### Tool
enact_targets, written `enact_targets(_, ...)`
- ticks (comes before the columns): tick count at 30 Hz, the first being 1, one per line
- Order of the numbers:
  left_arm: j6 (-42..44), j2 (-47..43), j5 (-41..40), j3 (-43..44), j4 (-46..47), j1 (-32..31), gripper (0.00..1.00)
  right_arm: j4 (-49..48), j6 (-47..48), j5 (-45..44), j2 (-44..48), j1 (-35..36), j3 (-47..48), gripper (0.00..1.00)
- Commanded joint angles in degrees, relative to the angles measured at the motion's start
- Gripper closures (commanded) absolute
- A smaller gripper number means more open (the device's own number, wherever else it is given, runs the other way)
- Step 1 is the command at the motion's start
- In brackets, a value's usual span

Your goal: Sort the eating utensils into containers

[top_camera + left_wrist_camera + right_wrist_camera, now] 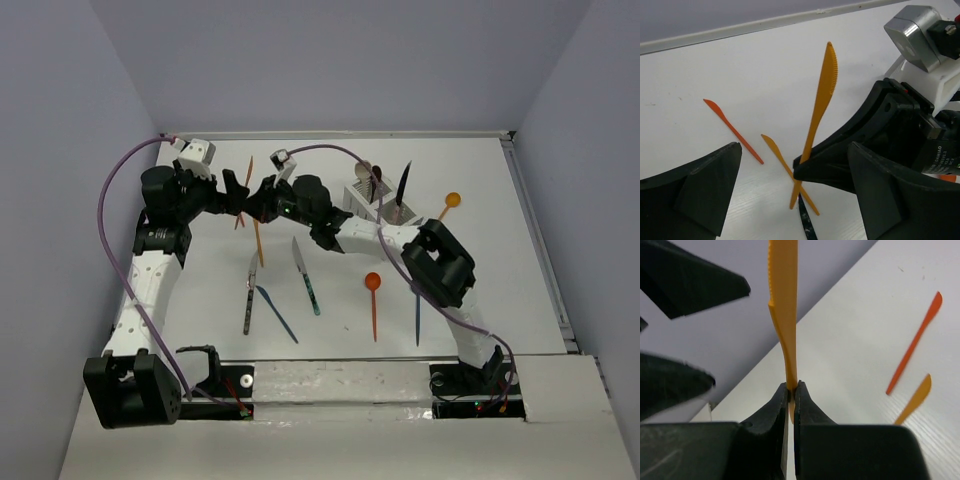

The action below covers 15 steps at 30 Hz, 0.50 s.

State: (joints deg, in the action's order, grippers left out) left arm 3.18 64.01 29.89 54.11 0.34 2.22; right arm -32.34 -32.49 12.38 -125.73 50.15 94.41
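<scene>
My right gripper (791, 386) is shut on an orange plastic knife (782, 290) and holds it upright above the table, serrated blade up. In the left wrist view the same knife (822, 100) stands pinched in the right gripper's fingers (840, 160). My left gripper (795, 145) is open and empty, close beside it, with a jaw on each side. Both grippers meet at the table's far left, the left gripper (238, 192) next to the right gripper (264, 196). The white caddy (362, 196) at the back holds a beige spoon (372, 176) and a dark knife (403, 181).
Below the grippers lie a red-orange knife (732, 131), an orange knife (785, 170) and a dark knife (807, 225). Mid-table lie two silver-bladed knives (248, 295) (307, 276), a blue knife (276, 313) and an orange spoon (373, 300). Another orange spoon (450, 203) lies right of the caddy.
</scene>
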Motion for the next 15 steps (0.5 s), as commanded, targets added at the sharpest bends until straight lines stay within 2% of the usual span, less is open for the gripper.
enact_targets(1,1.65,-3.36,-0.44,-0.06,1.24,-0.28,0.01,-5.19,4.80,-4.02,11.46,-2.50,-8.44,1.00)
enact_targets(3,1.83,-4.06,-1.49,0.03,1.24,0.15,0.01,-5.10,6.38,-4.91,17.25,-3.47,-12.39,1.00)
enact_targets(6,2.35,-5.03,-2.64,-0.40,1.16,1.47,0.01,-3.00,8.67,-6.31,26.19,-6.63,-23.18,1.00)
enact_targets(9,4.02,-4.86,-4.92,-1.63,0.80,2.35,0.01,2.61,10.24,-8.51,35.68,-11.19,-29.44,1.00)
enact_targets(13,5.34,-3.19,-7.12,-4.00,1.59,4.37,0.01,12.27,11.75,-18.24,46.59,-18.13,-38.67,1.00)
enact_targets(15,5.43,-2.14,-7.21,-5.15,2.73,5.07,0.01,14.57,12.53,-22.29,49.08,-20.52,-42.02,1.00)
